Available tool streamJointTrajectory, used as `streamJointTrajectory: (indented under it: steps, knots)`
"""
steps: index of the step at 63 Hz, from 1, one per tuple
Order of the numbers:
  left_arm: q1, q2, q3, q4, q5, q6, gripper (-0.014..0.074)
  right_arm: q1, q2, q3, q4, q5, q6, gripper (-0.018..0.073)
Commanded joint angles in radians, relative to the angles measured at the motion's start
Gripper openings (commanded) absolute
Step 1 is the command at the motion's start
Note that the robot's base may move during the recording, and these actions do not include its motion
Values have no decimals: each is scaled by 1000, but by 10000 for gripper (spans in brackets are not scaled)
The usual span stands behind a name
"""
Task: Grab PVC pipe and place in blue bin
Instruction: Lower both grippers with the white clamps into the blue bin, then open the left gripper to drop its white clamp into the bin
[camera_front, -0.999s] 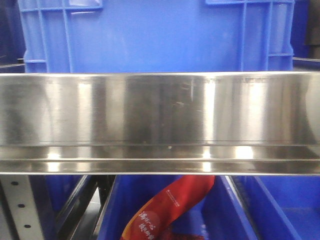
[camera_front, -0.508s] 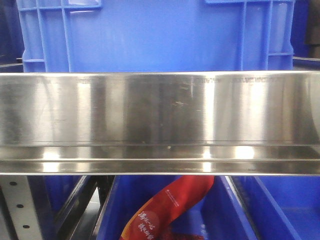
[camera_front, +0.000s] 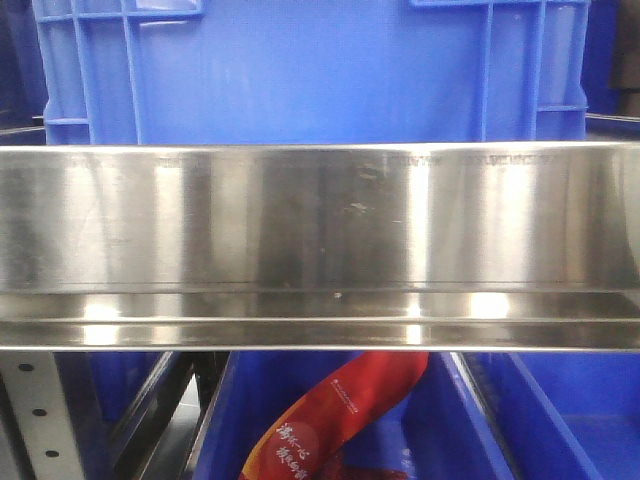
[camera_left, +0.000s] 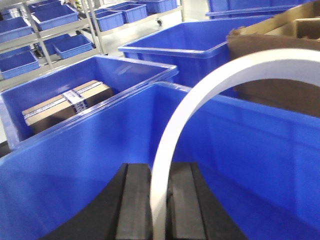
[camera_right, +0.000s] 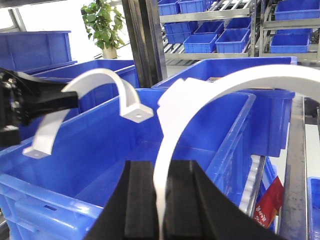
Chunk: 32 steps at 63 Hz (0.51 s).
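My left gripper (camera_left: 160, 200) is shut on a white curved PVC pipe piece (camera_left: 200, 100), held over the inside of a large blue bin (camera_left: 75, 165). My right gripper (camera_right: 161, 200) is shut on a second white curved PVC piece (camera_right: 200, 95), above the same bin's near edge (camera_right: 60, 200). In the right wrist view the left gripper (camera_right: 30, 102) shows at the far left, holding its white piece (camera_right: 107, 80) above the bin. The front view shows the bin's outer wall (camera_front: 310, 70); neither gripper is in it.
A steel shelf rail (camera_front: 320, 230) crosses the front view, with a red packet (camera_front: 340, 410) in a bin below. A neighbouring bin holds a cardboard box (camera_left: 65, 102). Brown cardboard (camera_left: 280, 50) is at the right. Racks of blue bins (camera_right: 225, 30) and a plant (camera_right: 102, 22) stand behind.
The front view has shifted very slightly sideways; nothing else has visibly changed.
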Motion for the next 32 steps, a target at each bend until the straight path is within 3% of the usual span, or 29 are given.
streamJointTrajectory:
  steps: [1, 12, 25, 32]
  knots:
    - [-6, 6, -11, -3, -34, 2, -111, 0, 3, -11, 15, -28, -12, -162]
    - [-6, 10, -11, -3, -26, 2, -69, 0, 3, -11, 15, -28, -21, -162]
    - [-6, 10, -11, -17, -10, 2, 203, 0, 3, -11, 15, -28, -21, -162]
    - [-8, 8, -11, -36, 23, 2, 176, 0, 3, -11, 15, -28, -21, -162]
